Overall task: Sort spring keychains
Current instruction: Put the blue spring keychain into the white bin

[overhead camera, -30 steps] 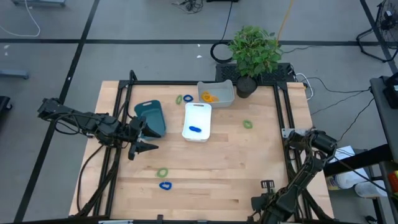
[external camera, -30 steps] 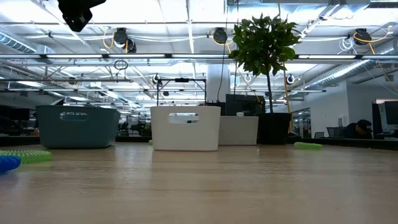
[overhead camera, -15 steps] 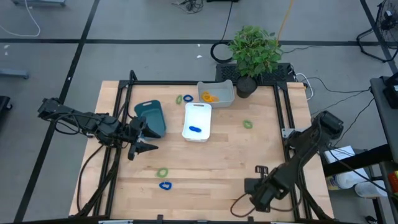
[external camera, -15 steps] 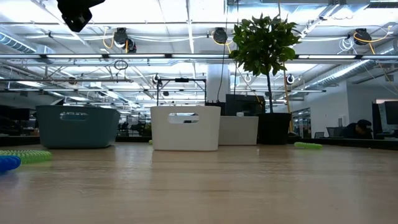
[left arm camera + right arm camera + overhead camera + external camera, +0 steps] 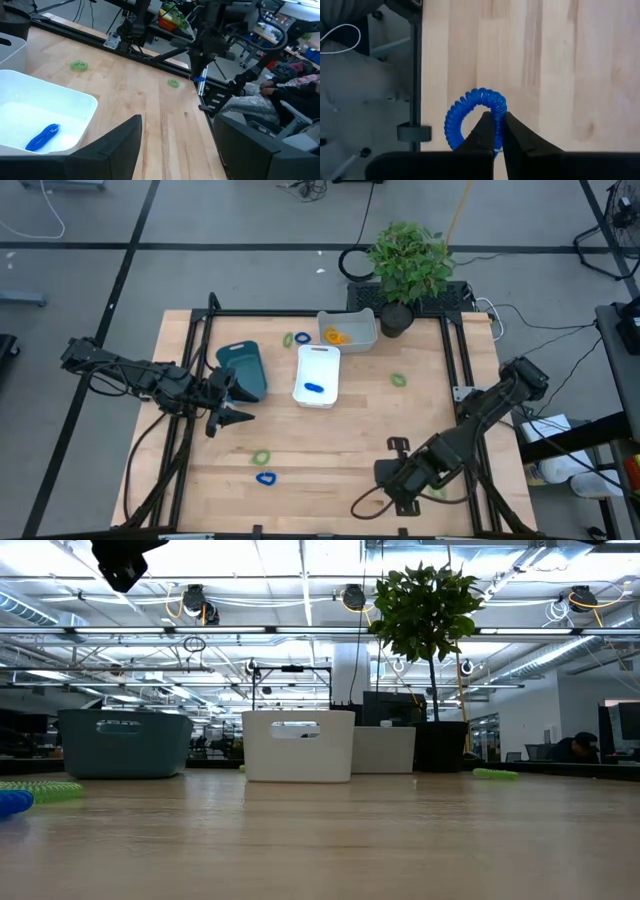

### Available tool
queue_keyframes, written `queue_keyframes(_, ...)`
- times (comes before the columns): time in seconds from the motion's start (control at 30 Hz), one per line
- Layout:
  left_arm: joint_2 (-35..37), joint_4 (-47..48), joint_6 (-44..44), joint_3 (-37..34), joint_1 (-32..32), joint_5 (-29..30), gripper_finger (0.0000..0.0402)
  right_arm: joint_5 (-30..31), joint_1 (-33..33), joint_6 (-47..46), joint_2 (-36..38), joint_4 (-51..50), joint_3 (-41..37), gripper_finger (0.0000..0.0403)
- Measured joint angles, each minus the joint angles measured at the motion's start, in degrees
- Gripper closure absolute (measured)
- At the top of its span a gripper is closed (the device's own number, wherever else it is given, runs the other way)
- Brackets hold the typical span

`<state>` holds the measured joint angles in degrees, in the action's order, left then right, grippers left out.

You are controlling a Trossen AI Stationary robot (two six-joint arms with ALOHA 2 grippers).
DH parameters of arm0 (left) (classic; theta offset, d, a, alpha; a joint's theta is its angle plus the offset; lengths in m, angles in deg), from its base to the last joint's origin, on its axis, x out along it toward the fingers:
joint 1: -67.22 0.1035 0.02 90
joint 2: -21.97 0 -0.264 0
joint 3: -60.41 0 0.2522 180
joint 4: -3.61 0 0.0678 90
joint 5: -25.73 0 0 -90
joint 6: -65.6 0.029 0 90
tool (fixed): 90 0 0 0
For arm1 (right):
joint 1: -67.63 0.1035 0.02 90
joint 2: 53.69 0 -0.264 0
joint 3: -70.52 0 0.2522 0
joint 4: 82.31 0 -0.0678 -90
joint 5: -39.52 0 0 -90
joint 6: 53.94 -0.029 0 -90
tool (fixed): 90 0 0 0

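Note:
My right gripper (image 5: 400, 478) points down over the table's near right part, shut on a blue spring keychain (image 5: 470, 112); it also shows in the left wrist view (image 5: 199, 79). My left gripper (image 5: 236, 406) is open and empty beside the teal tray (image 5: 243, 370). One blue keychain (image 5: 315, 388) lies in the white tray (image 5: 318, 355) and orange ones (image 5: 337, 335) in the far tray. Loose on the wood lie green keychains (image 5: 302, 337) (image 5: 398, 380) (image 5: 261, 456) and a blue one (image 5: 265, 477). My right gripper pinches the blue keychain's coiled ring at one spot (image 5: 499, 107) between its two fingertips. The fingers come from above, pointing down. The rest of the loop sticks out to one side of the fingers, above the wood.
A potted plant (image 5: 408, 265) stands at the far right corner. Black frame rails (image 5: 455, 360) run along the table's sides. Another green keychain (image 5: 173, 83) lies near the right arm. Bare wood lies in the near middle (image 5: 330, 470).
My right gripper has swung from the table's near right corner toward the left and a little toward the far edge, carrying the blue keychain over the wood.

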<state>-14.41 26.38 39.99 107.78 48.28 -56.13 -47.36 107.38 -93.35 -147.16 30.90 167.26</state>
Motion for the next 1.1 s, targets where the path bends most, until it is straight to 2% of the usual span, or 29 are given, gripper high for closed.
queue_keyframes(0.7, 0.02, -0.06, -0.46, -0.01, -0.01, 0.02, 0.0149, -0.42, -10.37, 26.88, -13.45, -8.20, 22.93, 0.0402)
queue_keyframes(1.1, 0.02, -0.02, -0.18, 0.00, -0.01, 0.05, 0.0149, 3.18, -20.95, 31.75, -17.36, -2.07, 25.19, 0.0402)
